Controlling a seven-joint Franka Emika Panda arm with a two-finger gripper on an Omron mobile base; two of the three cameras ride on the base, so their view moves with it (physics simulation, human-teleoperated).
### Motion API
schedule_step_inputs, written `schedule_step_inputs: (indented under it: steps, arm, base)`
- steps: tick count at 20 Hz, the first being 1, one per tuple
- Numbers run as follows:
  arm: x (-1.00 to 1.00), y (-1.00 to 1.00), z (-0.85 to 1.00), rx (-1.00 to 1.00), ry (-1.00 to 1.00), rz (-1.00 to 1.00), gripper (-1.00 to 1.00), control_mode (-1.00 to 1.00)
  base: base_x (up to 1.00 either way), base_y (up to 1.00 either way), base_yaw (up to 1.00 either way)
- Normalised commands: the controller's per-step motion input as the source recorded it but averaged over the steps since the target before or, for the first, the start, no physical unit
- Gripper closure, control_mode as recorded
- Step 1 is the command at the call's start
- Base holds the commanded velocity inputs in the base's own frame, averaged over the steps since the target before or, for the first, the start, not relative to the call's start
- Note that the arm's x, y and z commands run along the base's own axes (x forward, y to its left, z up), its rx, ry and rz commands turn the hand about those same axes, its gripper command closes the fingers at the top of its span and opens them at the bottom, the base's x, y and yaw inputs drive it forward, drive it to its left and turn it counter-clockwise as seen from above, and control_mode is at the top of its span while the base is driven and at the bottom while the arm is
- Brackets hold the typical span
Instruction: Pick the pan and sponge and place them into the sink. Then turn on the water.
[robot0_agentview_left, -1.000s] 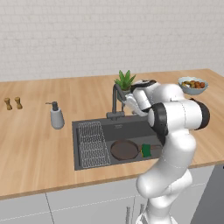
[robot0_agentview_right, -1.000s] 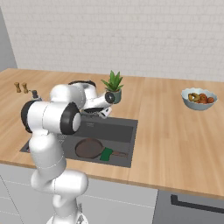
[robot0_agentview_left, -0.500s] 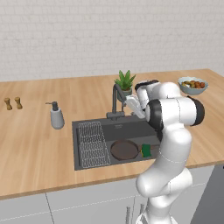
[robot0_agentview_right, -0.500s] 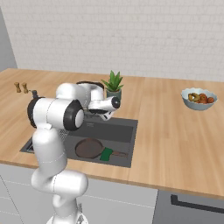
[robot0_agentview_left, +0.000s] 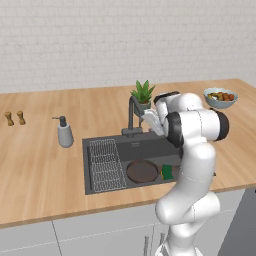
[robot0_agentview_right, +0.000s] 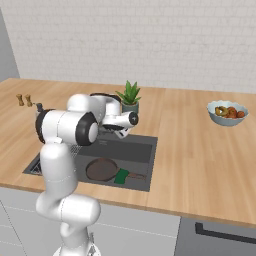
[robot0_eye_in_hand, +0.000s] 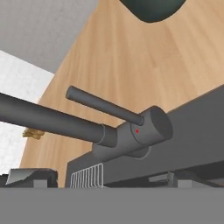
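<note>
Beside the faucet (robot0_agentview_left: 132, 116), fingers (robot0_eye_in_hand: 30, 176) apart, pan (robot0_agentview_left: 142, 171) and sponge (robot0_agentview_left: 167, 172) in sink (robot0_agentview_left: 95, 165), no readable writing

We see a warm wood-grain counter (robot0_agentview_left: 40, 165), a matt dark grey sink (robot0_agentview_left: 150, 147), a smooth matt faucet (robot0_eye_in_hand: 131, 131), a wire rack (robot0_agentview_left: 106, 165), a dull dark pan (robot0_agentview_left: 142, 171).
</note>
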Motion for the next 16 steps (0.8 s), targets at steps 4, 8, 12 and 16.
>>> schedule_step_inputs:
  steps: [4, 8, 12, 16]
  arm:
    - [0.21, 0.03, -0.17, 0.00, 0.00, 0.00, -1.00, -1.00]
    - [0.27, 0.02, -0.16, 0.00, 0.00, 0.00, -1.00, -1.00]
    - [0.29, 0.00, -0.17, 0.00, 0.00, 0.00, -1.00, -1.00]
    - [0.27, 0.00, -0.14, 0.00, 0.00, 0.00, -1.00, -1.00]
  base:
    - [0.00, 0.00, 0.00]
    - [0.00, 0.00, 0.00]
    - [0.00, 0.00, 0.00]
    - [0.00, 0.00, 0.00]
